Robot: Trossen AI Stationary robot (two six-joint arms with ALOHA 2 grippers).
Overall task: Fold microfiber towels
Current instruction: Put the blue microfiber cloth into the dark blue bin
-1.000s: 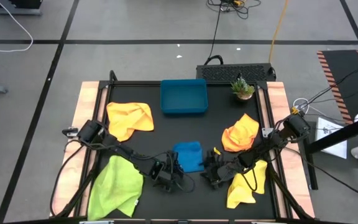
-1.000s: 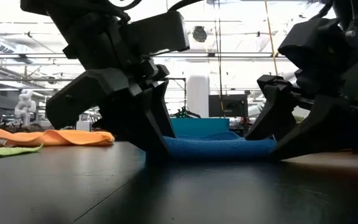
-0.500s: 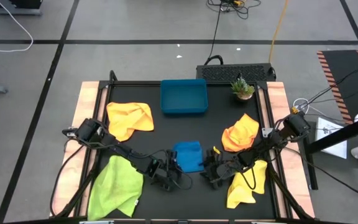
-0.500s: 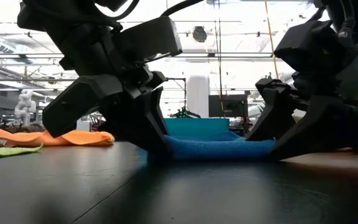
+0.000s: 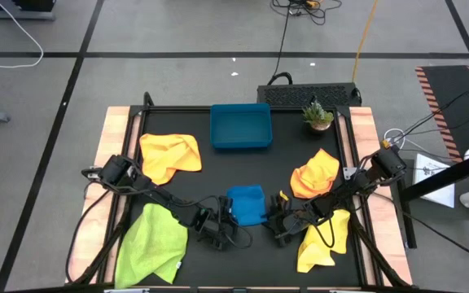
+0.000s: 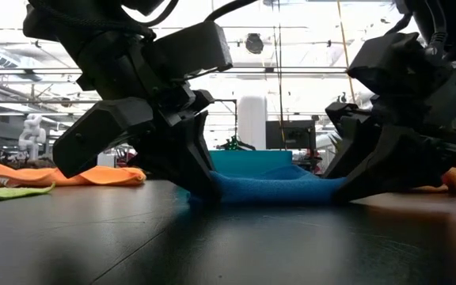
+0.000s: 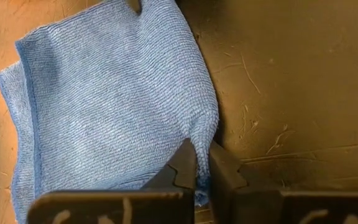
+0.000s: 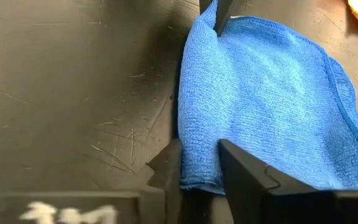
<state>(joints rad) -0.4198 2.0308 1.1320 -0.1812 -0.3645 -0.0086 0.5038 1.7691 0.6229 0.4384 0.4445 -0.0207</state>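
At the front middle of the bench, the left gripper (image 7: pixel 196 168) has its fingers pinched tight on one front corner of the blue towel (image 5: pixel 246 204), the cloth bunching into a small peak between the two dark tips, while the right gripper (image 8: pixel 199 163) straddles the other front edge of the same towel with its fingers narrow, a fold of blue cloth between them; whether that second pinch is fully made I cannot tell. From table height both grippers sit low on the dark surface with the blue towel stretched flat between them. Outward from there, the blue towel lies as a compact, roughly squared patch that looks already doubled over, so my guess is that this towel is partway through its folds and another fold is being set up. Around it, the rest of the work appears untouched: a lime green towel (image 5: pixel 151 243) is spread loosely at the front left corner, a yellow towel (image 5: pixel 322 242) lies crumpled toward the front right, an orange towel (image 5: pixel 314 176) is heaped near the right edge, and a yellow-orange towel (image 5: pixel 169 155) sits rumpled toward the left. Near the back edge, the blue tray (image 5: pixel 240 126) holds nothing that I can see, and a small potted plant (image 5: pixel 317 115) stands near the back right corner
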